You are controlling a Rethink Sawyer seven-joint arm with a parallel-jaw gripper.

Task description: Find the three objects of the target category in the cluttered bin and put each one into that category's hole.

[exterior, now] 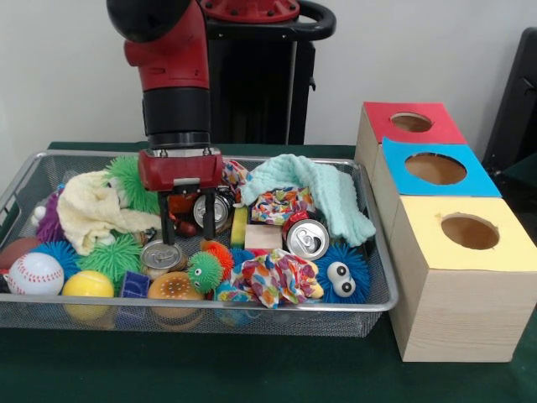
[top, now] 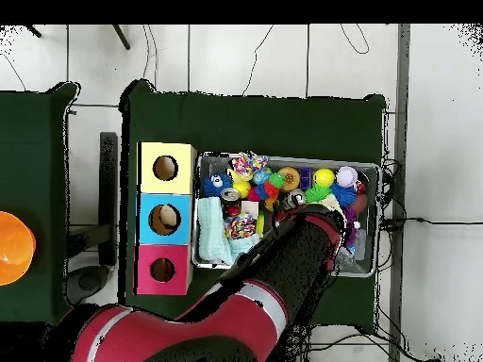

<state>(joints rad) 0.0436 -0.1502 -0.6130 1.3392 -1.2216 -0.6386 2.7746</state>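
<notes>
The silver wire-mesh bin (exterior: 252,307) is full of mixed clutter; it also shows in the overhead view (top: 200,247). My gripper (exterior: 189,239) hangs down into the bin's left middle, open, with its black fingers (exterior: 169,228) spread among the objects and nothing held. A silver can (exterior: 162,254) lies just below the left finger, a second can (exterior: 215,210) sits beside the right finger, and a third can (exterior: 307,238) lies further right. The round hole (exterior: 411,122) in the red-topped box is at the far right; it also shows in the overhead view (top: 162,271). There my arm (top: 302,240) covers the gripper.
Blue-topped (exterior: 435,169) and yellow-topped (exterior: 470,232) boxes stand in a row in front of the red one. The bin also holds a mint cloth (exterior: 315,189), a cream cloth (exterior: 96,210), spiky balls, a baseball (exterior: 35,273), a yellow ball (exterior: 87,284) and a patterned cloth (exterior: 277,277).
</notes>
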